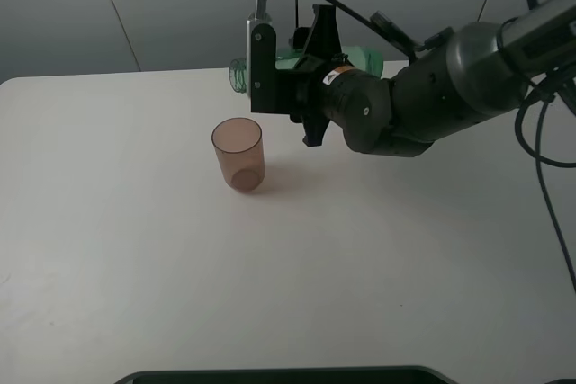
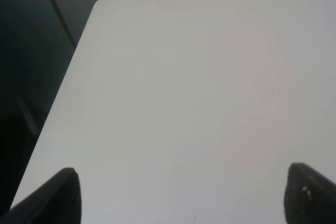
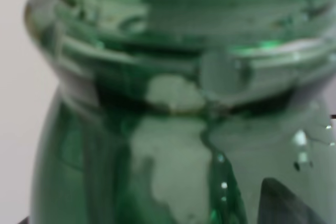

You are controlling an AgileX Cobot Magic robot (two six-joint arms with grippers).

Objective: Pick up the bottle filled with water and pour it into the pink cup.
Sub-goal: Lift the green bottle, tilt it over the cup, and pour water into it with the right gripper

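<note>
Right pincer [image 1: 309, 67] clamped shut on bottle [image 1: 239, 75]. Bottle held sideways in the air, open mouth pointing left, above or just beyond pink cup [image 1: 238, 155]. Cup upright on counter [image 1: 126, 258]. Left pincer [image 2: 181, 195] spread wide, holding nothing.

The bottle [image 1: 239, 75]: middle hidden behind the right gripper [image 1: 309, 78]; only neck and base end visible. Right wrist view: bottle blurred, cropped on three sides; contents indeterminable. The left fingers [image 2: 58, 198] cut off by frame edge.
</note>
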